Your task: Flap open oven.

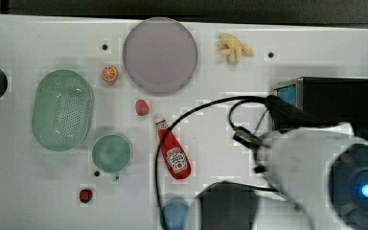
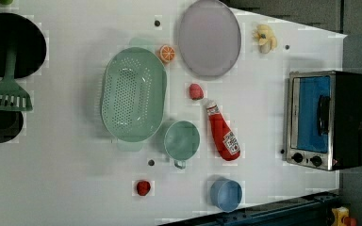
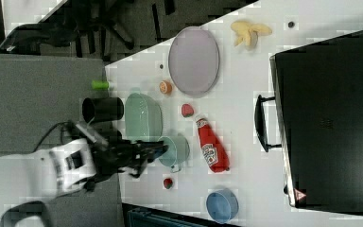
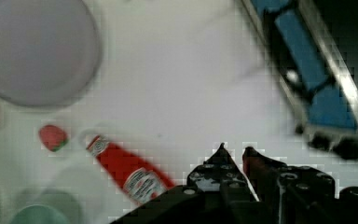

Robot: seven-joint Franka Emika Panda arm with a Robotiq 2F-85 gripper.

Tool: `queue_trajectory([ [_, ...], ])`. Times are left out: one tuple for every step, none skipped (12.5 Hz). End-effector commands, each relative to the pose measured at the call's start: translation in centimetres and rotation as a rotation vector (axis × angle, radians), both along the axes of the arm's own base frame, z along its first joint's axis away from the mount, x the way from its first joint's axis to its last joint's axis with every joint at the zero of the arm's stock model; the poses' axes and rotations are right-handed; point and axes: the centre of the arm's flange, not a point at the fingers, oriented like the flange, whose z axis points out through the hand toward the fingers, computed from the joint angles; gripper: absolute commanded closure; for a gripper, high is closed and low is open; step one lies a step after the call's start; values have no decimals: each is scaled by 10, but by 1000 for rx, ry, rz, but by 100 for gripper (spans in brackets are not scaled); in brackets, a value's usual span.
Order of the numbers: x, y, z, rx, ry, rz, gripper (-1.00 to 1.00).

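The oven (image 2: 325,120) stands at the left view's right with its blue glass door (image 2: 313,113) closed and the dark bar handle (image 2: 324,115) across it. Its black top (image 3: 331,118) and handle (image 3: 262,123) show in the right view. In the top view my arm (image 1: 316,167) hides part of the oven (image 1: 333,100). In the wrist view my gripper (image 4: 235,149) hangs above bare table, apart from the oven (image 4: 317,79). Its fingertips are nearly together with nothing between them.
A red ketchup bottle (image 2: 223,133) lies on the white table beside a green mug (image 2: 182,140). A green colander (image 2: 133,101), grey plate (image 2: 209,37), blue bowl (image 2: 226,194), bananas (image 2: 265,38) and small fruit pieces stand around. Black pots (image 2: 12,44) sit at the left view's left.
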Motion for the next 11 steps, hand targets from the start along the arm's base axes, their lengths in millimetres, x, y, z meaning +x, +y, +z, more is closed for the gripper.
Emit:
queue_trajectory([
  [-6,-64,-33,-4,17,290,65],
  [-3,-79,-46,-11,19,336,65],
  [1,-93,-59,-22,17,364,65],
  [4,-105,-73,-34,18,384,65],
  [8,-114,-86,-45,21,390,65],
  [11,-123,-101,-54,29,391,65],
  [14,-128,-117,-60,41,387,65],
  [16,-133,-132,-66,51,382,65],
  [18,-135,-146,-74,58,380,65],
  [20,-136,-160,-80,63,382,65],
  [20,-136,-174,-87,66,383,65],
])
